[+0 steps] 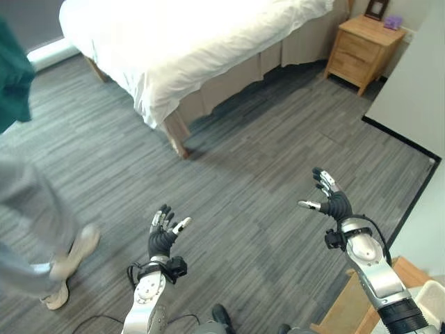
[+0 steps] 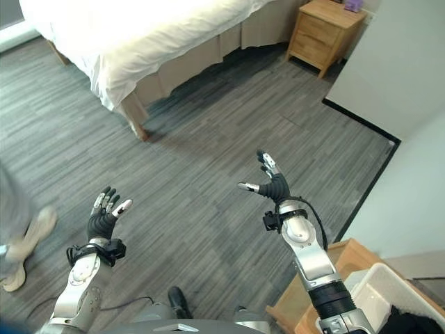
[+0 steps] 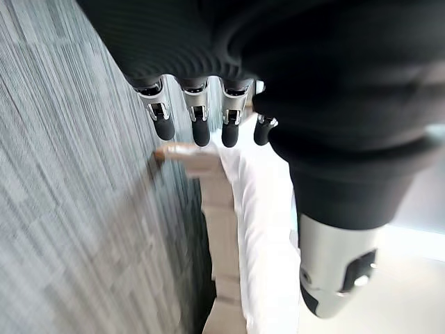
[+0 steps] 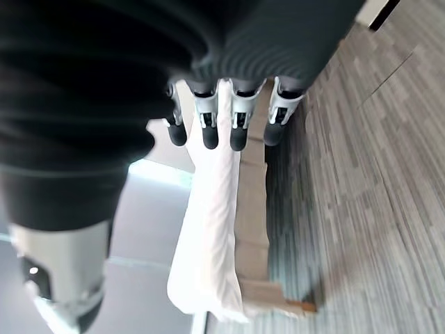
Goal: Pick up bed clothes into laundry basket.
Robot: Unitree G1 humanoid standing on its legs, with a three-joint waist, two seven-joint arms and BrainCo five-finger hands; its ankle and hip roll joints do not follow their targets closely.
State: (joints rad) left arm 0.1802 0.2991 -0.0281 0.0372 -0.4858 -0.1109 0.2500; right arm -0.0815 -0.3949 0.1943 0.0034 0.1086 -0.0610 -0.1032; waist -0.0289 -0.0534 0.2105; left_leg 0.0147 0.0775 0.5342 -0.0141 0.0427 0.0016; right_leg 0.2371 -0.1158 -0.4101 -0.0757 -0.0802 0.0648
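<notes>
Grey wood-look floor (image 1: 264, 181) all round the bed (image 1: 188, 42) — landmark for everything below. White bedclothes (image 1: 174, 49) lie on the bed, draping over its near edge; tan skirt and a wooden leg (image 1: 179, 139) show under them. Left hand (image 1: 163, 233) hangs over the floor well short of the bed's near corner, fingers spread and relaxed, holding nothing. Right hand (image 1: 327, 195) is also over bare floor, well apart from the bed, off its long side — fingers straight, thumb out, empty. Wooden nightstand (image 1: 363, 43) stands just beside the bed's far end. White basket (image 2: 389, 296) sits far from the bed, behind the right arm, dark cloth inside. Person's leg and shoe (image 1: 66, 268) stand on the floor near the left hand, well away from the bed.
</notes>
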